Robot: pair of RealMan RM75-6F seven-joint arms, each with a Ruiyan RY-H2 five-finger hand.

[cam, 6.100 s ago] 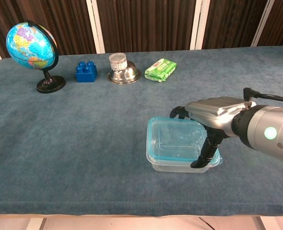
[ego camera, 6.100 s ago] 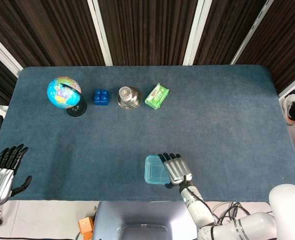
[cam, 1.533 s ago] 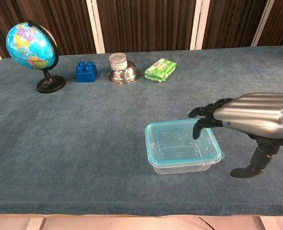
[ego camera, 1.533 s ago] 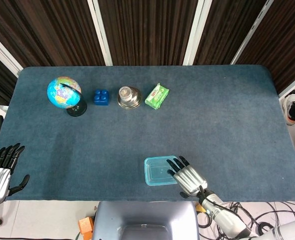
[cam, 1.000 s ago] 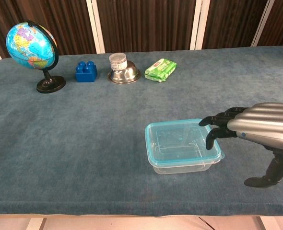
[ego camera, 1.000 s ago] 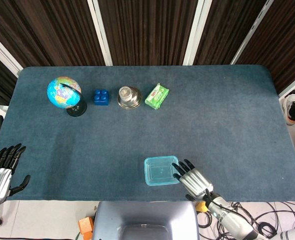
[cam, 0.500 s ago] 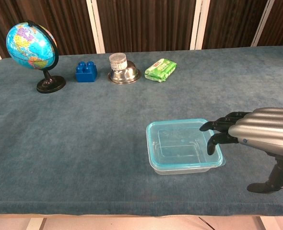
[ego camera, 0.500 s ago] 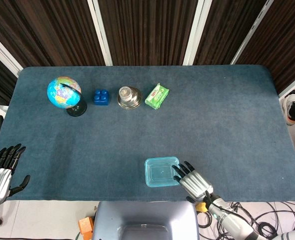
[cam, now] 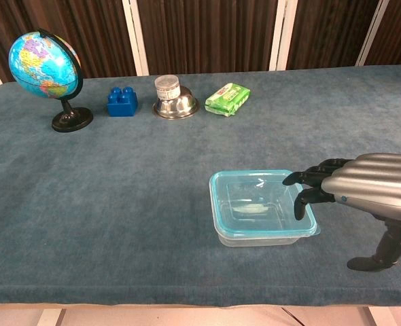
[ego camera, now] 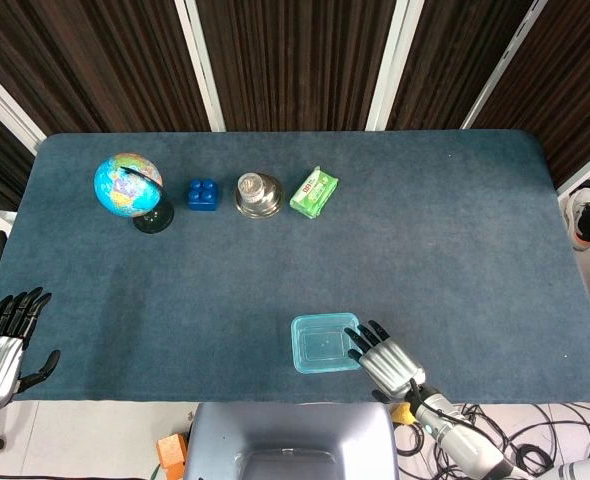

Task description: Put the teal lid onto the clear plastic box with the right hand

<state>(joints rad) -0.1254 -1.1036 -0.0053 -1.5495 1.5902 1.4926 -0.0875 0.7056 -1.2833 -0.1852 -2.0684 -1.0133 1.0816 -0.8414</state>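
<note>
Lab-like test bench, blue-felt table (ego camera: 455, 220), dark slatted wall panels (ego camera: 285, 60)

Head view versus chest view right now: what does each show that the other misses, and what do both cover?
Only the head view shows the left hand, open at the table's near left corner, and the whole blue table. Only the chest view shows the right hand's thumb hanging beside the clear plastic box, clear of it. Both show the right hand, the teal lid on the box, the globe, blue brick, steel bowl and green packet.
</note>
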